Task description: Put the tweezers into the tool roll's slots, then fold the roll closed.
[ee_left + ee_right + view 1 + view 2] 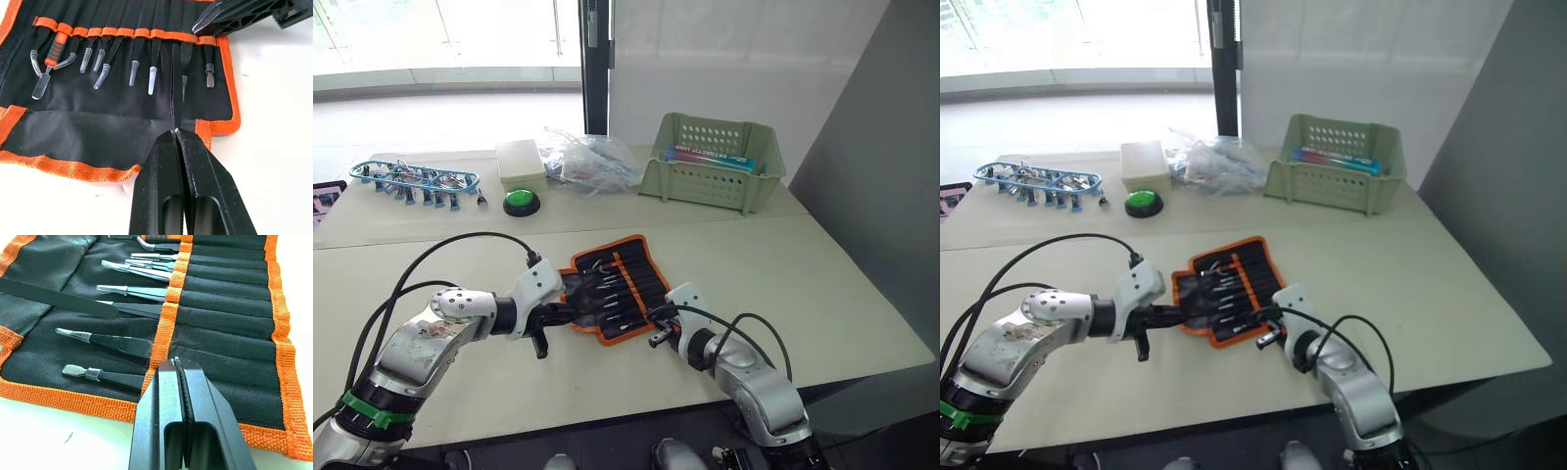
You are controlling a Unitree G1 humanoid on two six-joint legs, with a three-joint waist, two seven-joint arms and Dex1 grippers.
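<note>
The tool roll was seen lying open and flat on the pale table, at its near middle, with both grippers at it. The left gripper was pressed together on the end of one slim black tweezer, whose other end hung short of the orange stripe dividing the slots. The right gripper was closed, its fingers pressed together with nothing visibly between them, tips resting on the orange stripe near the roll's edge. In the left wrist view some ten tool tips were counted projecting from the slots, most of them capped in clear plastic; one straight, flat-bladed tool with an orange-red grip lay at the far end of the row. Most of these were tweezers, their bodies partly hidden inside the pockets. The roll's near flap was rumpled. Farther back, one green button and one white box were noted, with one blue-framed rack of small tools to the left. A heap of clear plastic bags lay beyond, contents indistinct. One pale green perforated basket held a flat blue and pink package, partly hidden by its wall.
</note>
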